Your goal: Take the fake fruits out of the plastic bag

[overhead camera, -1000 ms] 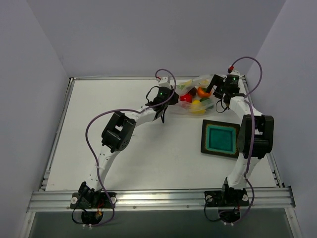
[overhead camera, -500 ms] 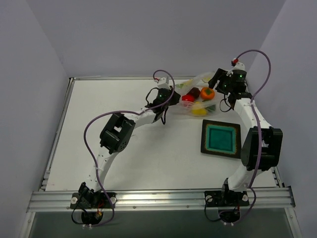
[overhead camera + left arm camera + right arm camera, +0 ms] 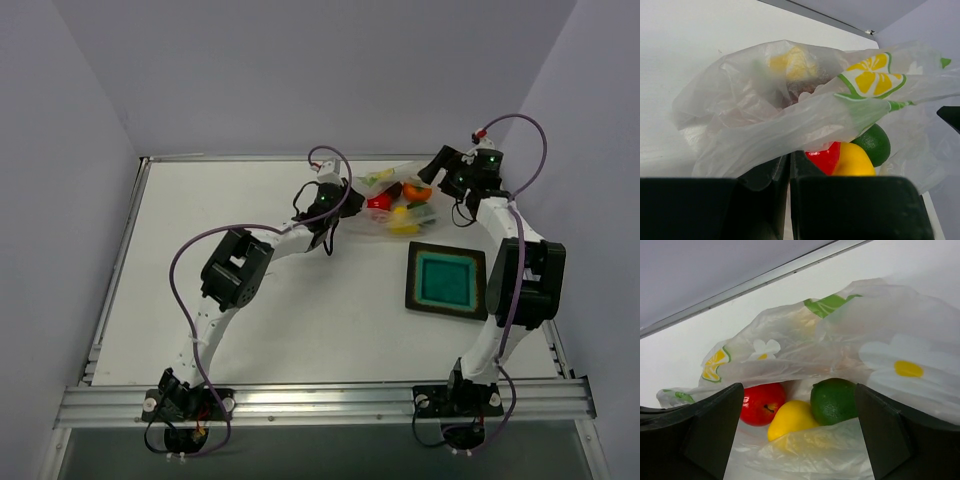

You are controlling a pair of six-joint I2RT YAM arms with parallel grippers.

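A white table (image 3: 250, 300) stands between pale grey-violet walls (image 3: 300, 70). At its near edge a metal rail (image 3: 320, 400) carries the bases of both arms. A little further in, on the right side, a dark square tray (image 3: 412, 282) with a teal inside lies flat, apart from everything else.

Both arms reach to the far part of the table, where the plastic bag (image 3: 400, 168) lies close to the back edge. The left gripper (image 3: 789, 160) comes to it from the left. Its fingers are pressed together, and a fold of the thin film is pinched between them. The right gripper (image 3: 799, 405) comes from the right with its fingers spread wide. Nothing is held between them, and the bag is just ahead.

The bag is wrinkled and whitish, with printed lemon slices and flowers. The fake fruits (image 3: 400, 205) are inside it. Under the lifted film a red fruit (image 3: 762, 403), a yellow fruit (image 3: 790, 419) and a green fruit (image 3: 834, 401) lie close together. From above, an orange fruit (image 3: 416, 191) shows at the right end of the bag, near the right gripper. I cannot tell whether the film covers it.
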